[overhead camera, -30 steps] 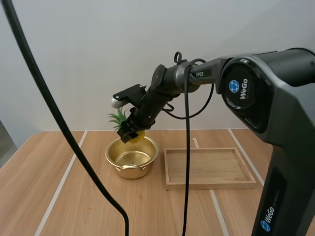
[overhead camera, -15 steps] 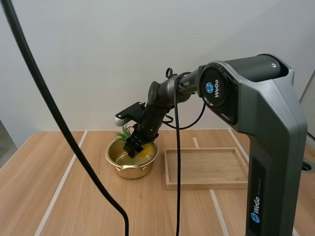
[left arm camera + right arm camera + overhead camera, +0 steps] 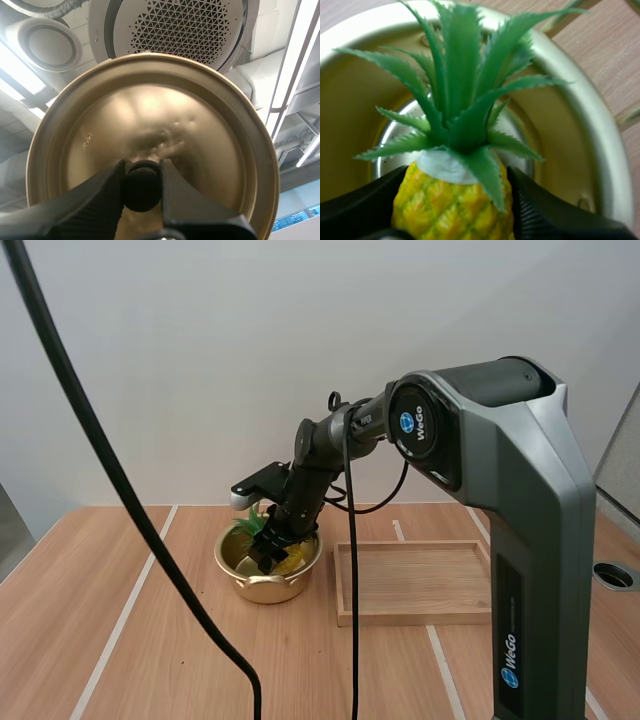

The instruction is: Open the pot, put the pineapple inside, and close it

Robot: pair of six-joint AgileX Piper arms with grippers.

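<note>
The gold pot [image 3: 246,586] stands open on the table, left of the wooden tray. My right gripper [image 3: 270,552] reaches down into it, shut on the yellow pineapple [image 3: 292,559] with green leaves [image 3: 247,525]. In the right wrist view the pineapple [image 3: 451,206] is pinched between the fingers [image 3: 547,215], its leafy crown [image 3: 460,95] pointing towards the pot's rim. In the left wrist view my left gripper [image 3: 142,186] is shut on the black knob [image 3: 142,184] of the gold lid [image 3: 200,125], held up in the air.
A shallow wooden tray [image 3: 420,582] lies right of the pot. The wooden table [image 3: 100,640] stretches out left and in front of the pot.
My right gripper has moved down with the pineapple, from above the pot's rim to inside the pot.
</note>
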